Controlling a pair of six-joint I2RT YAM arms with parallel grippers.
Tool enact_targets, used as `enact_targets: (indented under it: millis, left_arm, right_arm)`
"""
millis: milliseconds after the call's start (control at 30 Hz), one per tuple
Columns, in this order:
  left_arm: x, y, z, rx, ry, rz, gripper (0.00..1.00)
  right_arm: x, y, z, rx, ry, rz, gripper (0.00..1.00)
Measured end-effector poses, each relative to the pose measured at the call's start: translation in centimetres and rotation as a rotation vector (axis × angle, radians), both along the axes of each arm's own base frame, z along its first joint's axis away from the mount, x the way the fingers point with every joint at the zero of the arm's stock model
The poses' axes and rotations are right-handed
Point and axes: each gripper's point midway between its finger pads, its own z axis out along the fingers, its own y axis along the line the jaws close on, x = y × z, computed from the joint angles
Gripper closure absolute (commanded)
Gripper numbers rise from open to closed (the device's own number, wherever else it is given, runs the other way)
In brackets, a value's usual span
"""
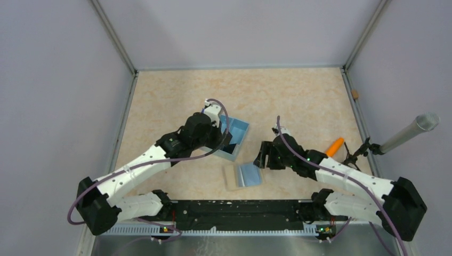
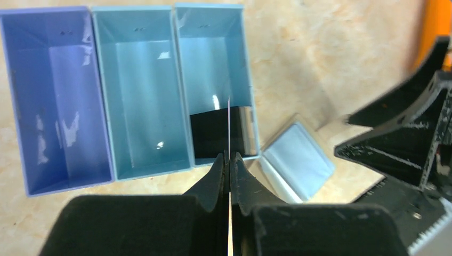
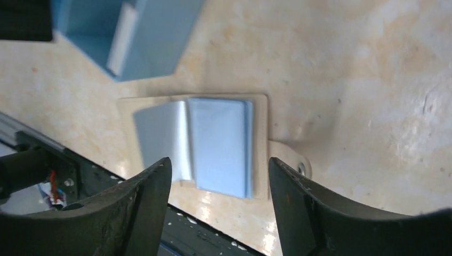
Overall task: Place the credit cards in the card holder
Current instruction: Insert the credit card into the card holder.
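Left end effector (image 2: 229, 160) pinching one card (image 2: 229, 128), seen only from wrist, right end effector (image 3: 218, 162) spread above one card holder (image 3: 260, 149).

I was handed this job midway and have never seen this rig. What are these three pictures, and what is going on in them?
Two robot arms, each ending in a two-finger gripper, are bolted at the near edge of a beige table. The wide picture looks down from above and behind them. The other two come from a camera on each wrist. On the table lie a blue three-compartment plastic tray, a flat beige card holder with a thin light-blue card on it, and a small orange object to the right. The left gripper is shut on another thin card, seen edge-on, above the tray. The right gripper is open, hovering over the card holder and holding nothing.
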Motion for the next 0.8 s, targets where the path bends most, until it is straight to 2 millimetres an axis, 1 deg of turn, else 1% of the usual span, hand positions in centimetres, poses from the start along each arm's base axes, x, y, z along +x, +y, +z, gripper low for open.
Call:
enact_targets:
  millis: [33,67,100,133,167,233,333,367,400,500,533,600,667,767,800]
  left_arm:
    - [-0.4,-0.3,0.7,-0.026,-0.003,-0.022,1.00]
    - [-0.8,-0.6,1.4,-0.051,-0.005,-0.046,1.00]
    - [-1.3,-1.0,2.0,-0.078,-0.003,-0.077,1.00]
    - [-2.0,-1.6,2.6,-0.111,0.005,-0.121,1.00]
    - [-2.6,-2.0,3.0,-0.132,0.013,-0.153,1.00]
    - [-4.2,-3.2,3.6,-0.186,0.049,-0.246,1.00]
    - [-6.4,-4.4,4.0,-0.243,0.108,-0.372,1.00]
    - [-7.5,-4.9,4.2,-0.269,0.136,-0.431,1.00]
    - [-7.8,-5.0,4.3,-0.276,0.143,-0.447,1.00]
    - [-9.6,-5.7,4.5,-0.316,0.203,-0.546,1.00]
    - [-10.2,-5.9,4.5,-0.328,0.222,-0.575,1.00]
    - [-11.0,-6.1,4.7,-0.347,0.248,-0.620,1.00]
    - [-11.7,-6.2,5.1,-0.368,0.261,-0.661,1.00]
    - [-12.0,-6.3,5.3,-0.380,0.266,-0.682,1.00]
    - [-12.0,-6.3,5.3,-0.381,0.266,-0.680,0.95]
  right_arm:
    - [0.4,0.1,1.1,0.018,-0.032,0.010,0.30]
    - [0.7,0.3,2.7,0.053,-0.081,0.036,0.29]
    - [0.8,0.4,3.2,0.064,-0.094,0.045,0.29]
    - [0.8,0.8,4.3,0.095,-0.125,0.075,0.29]
    - [0.8,1.3,5.5,0.134,-0.159,0.112,0.29]
    - [0.4,2.1,7.0,0.190,-0.198,0.176,0.29]
    - [-0.5,3.4,9.0,0.276,-0.244,0.279,0.28]
    - [-0.8,3.8,9.6,0.303,-0.256,0.311,0.28]
    - [-1.1,4.0,10.1,0.323,-0.266,0.336,0.28]
    - [-1.9,4.5,11.1,0.364,-0.286,0.402,0.30]
    - [-2.2,4.7,11.2,0.375,-0.286,0.425,0.35]
    - [-2.7,4.8,11.3,0.386,-0.283,0.459,0.49]
    - [-3.4,5.1,11.6,0.404,-0.278,0.500,0.69]
    - [-4.5,5.5,12.4,0.452,-0.275,0.562,0.97]
    - [-4.9,5.6,12.6,0.469,-0.270,0.581,1.00]
